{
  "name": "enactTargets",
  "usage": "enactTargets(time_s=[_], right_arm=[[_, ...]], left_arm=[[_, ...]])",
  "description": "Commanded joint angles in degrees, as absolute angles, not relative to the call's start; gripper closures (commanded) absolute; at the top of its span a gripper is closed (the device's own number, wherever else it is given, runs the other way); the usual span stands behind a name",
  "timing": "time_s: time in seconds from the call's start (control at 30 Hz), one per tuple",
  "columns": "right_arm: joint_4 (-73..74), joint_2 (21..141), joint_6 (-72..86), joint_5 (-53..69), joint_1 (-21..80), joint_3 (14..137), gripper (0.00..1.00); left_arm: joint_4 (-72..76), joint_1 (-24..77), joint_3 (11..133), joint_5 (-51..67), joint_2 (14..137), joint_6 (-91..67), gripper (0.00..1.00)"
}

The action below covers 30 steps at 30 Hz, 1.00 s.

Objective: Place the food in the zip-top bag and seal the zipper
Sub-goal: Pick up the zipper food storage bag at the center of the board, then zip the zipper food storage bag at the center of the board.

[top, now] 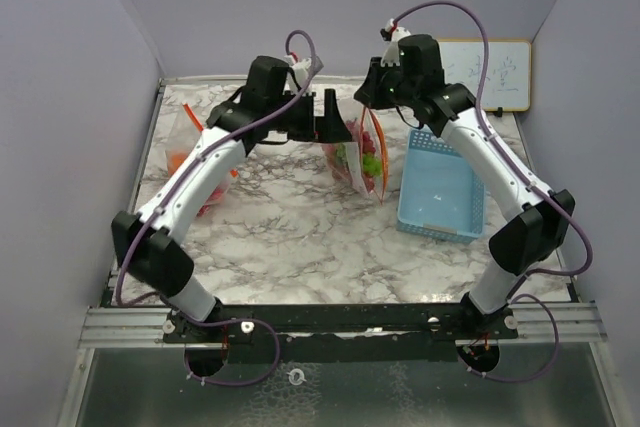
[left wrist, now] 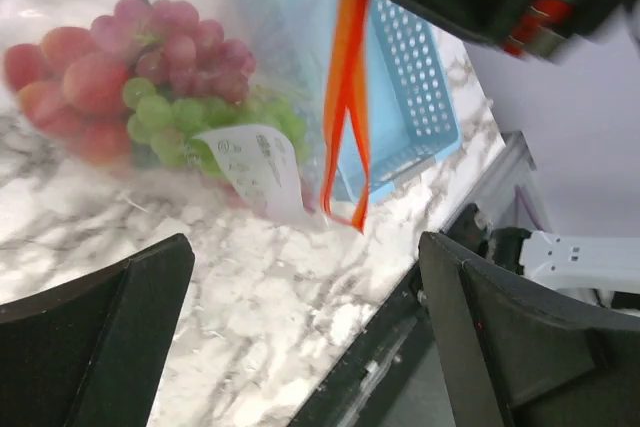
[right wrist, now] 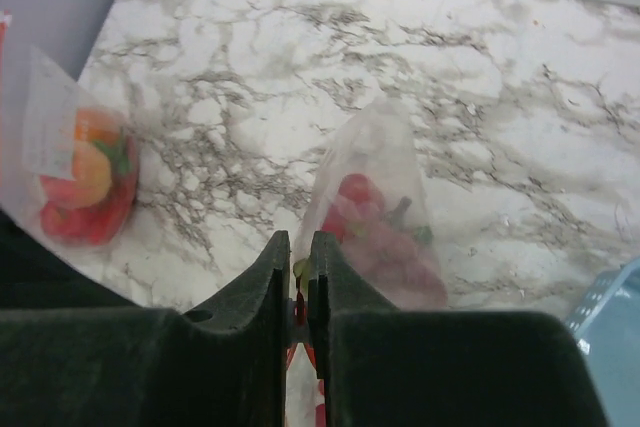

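Observation:
A clear zip-top bag [top: 362, 159] with an orange zipper strip [left wrist: 345, 117] hangs upright at the table's middle. Inside it are purple and green grapes [left wrist: 150, 77] and other red food [right wrist: 385, 232]. My right gripper [top: 372, 97] is above the bag, shut on its top edge; in the right wrist view the jaws [right wrist: 298, 282] pinch the orange strip. Just left of the bag, my left gripper [top: 322, 122] stands open and holds nothing; its fingers [left wrist: 100, 337] frame bare marble in the left wrist view.
A second clear bag [top: 185, 162] with orange and red food [right wrist: 85, 182] lies at the table's left side. A light-blue mesh basket [top: 440, 187] stands right of the hanging bag. A small whiteboard [top: 495, 72] leans at the back right wall.

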<state>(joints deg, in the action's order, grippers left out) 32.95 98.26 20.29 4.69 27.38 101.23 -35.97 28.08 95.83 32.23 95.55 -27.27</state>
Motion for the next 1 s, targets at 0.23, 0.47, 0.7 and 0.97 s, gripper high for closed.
enactTargets(time_s=[0.23,0.47,0.7,0.97], right_arm=[[30.2,95.5,3.1,41.4,26.9,109.7,0.95],[29.6,93.4,1.2,55.9,26.9,108.4,0.94],[32.0,93.1,1.4,65.7,26.9,107.3,0.94],[32.0,91.9,1.8,70.0,27.0,105.8,0.94]], left_arm=[[-10.6,27.6,70.3,11.6,63.5,-0.8,0.01],[-1.1,27.1,65.9,22.7,61.6,13.9,0.04],[3.2,25.9,67.5,34.2,64.7,10.6,0.03],[10.8,25.6,67.2,52.6,68.9,-1.0,0.15]])
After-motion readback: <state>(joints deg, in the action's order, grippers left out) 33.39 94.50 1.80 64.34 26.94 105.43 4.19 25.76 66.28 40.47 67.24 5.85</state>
